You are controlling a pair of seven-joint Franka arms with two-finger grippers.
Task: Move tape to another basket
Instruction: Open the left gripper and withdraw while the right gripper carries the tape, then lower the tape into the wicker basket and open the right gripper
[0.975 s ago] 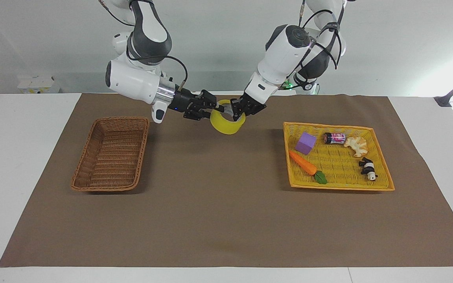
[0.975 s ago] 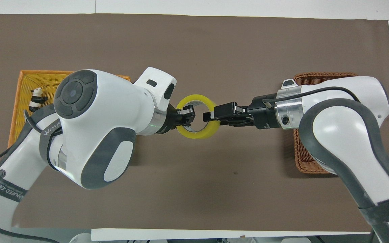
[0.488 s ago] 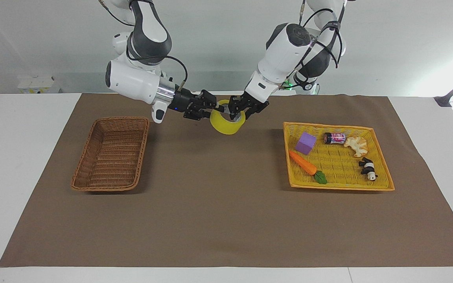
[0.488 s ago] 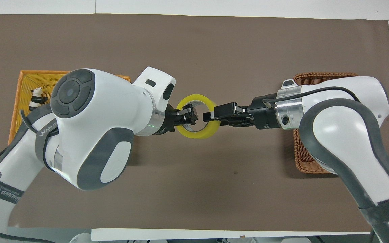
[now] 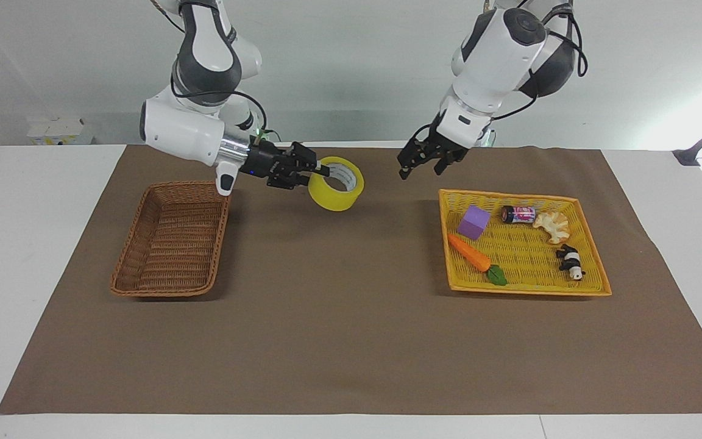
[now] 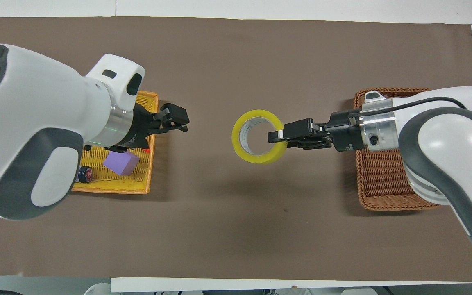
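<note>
The yellow tape (image 5: pixel 334 196) hangs in the air over the brown mat, between the two baskets. My right gripper (image 5: pixel 320 172) is shut on the tape's rim, with one finger inside the white core; in the overhead view the right gripper (image 6: pixel 275 136) grips the side of the tape (image 6: pixel 256 157) toward the brown wicker basket (image 6: pixel 379 184). That basket (image 5: pixel 171 244) lies at the right arm's end of the table with nothing in it. My left gripper (image 5: pixel 421 171) is open and empty in the air by the yellow tray's edge; it also shows in the overhead view (image 6: pixel 180 121).
A yellow woven tray (image 5: pixel 509 196) at the left arm's end holds a purple cube (image 5: pixel 473 222), a carrot (image 5: pixel 470 253), a small can (image 5: pixel 518 214), a pale toy (image 5: pixel 551 225) and a panda figure (image 5: pixel 570 261). A brown mat (image 5: pixel 351 341) covers the table.
My left gripper has let go of the tape and drawn back toward the yellow tray. My right gripper has carried the tape a little toward the brown basket.
</note>
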